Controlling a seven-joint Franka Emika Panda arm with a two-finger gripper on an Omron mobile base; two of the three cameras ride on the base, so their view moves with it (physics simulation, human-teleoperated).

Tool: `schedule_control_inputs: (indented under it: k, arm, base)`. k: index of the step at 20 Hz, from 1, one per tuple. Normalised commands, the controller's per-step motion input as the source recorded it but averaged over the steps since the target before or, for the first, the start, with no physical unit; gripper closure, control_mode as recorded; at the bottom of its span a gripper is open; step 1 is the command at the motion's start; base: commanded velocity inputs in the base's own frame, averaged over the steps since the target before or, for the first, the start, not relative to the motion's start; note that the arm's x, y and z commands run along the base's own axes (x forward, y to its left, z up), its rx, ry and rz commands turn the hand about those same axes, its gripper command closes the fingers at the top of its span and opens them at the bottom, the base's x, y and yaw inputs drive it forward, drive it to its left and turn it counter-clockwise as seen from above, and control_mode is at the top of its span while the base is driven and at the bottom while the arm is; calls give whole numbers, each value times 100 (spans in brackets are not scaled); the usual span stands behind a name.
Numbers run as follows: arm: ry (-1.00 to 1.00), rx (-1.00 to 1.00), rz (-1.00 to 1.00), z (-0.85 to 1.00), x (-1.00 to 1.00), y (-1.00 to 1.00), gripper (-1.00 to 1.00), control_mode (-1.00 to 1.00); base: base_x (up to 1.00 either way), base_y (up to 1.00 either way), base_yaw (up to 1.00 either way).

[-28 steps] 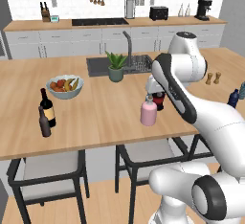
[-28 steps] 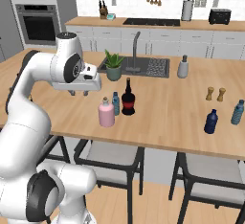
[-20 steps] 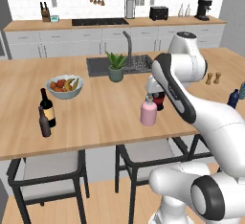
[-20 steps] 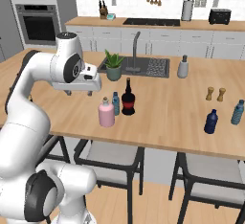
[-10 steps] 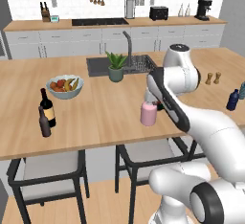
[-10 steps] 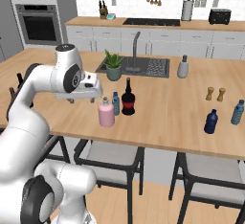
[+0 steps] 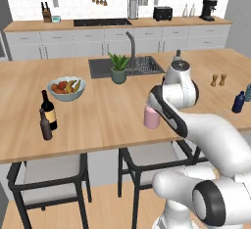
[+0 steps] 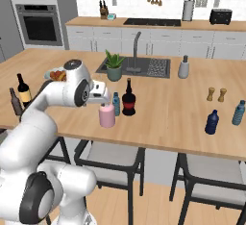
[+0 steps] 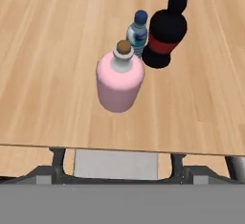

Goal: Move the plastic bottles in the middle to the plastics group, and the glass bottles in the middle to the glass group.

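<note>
Three bottles stand together mid-counter near the front edge. A pink bottle with a cork is nearest the edge. Behind it are a small clear bottle with a blue cap and the squat dark glass bottle with a red label. My gripper hangs just above the pink bottle on its left; its fingers are hidden. The plastics group, dark blue and teal, stands far right. The glass group, wine bottle and brown bottle, stands far left.
A fruit bowl sits left of centre. A potted plant stands at the sink. Two brown shakers stand at the right, with a grey dispenser behind them. Stools stand under the counter's front edge.
My arm has folded down and forward, bringing the hand from above the counter to just over the pink bottle. The bottles have not moved.
</note>
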Motion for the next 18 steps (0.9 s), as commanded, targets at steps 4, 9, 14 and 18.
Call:
schedule_control_inputs:
  k: [4, 9, 14, 18]
  arm:
    - [5, 6, -4, 5, 100, -39, -100, -100]
    - [14, 0, 0, 0, 38, -2, -100, -100]
    - [14, 0, 0, -3, 23, 1, -100, -100]
    - [5, 0, 0, -39, 16, 10, -100, -100]
  base:
    - [0, 0, 0]
    - [0, 0, 0]
    - [0, 0, 0]
    - [0, 0, 0]
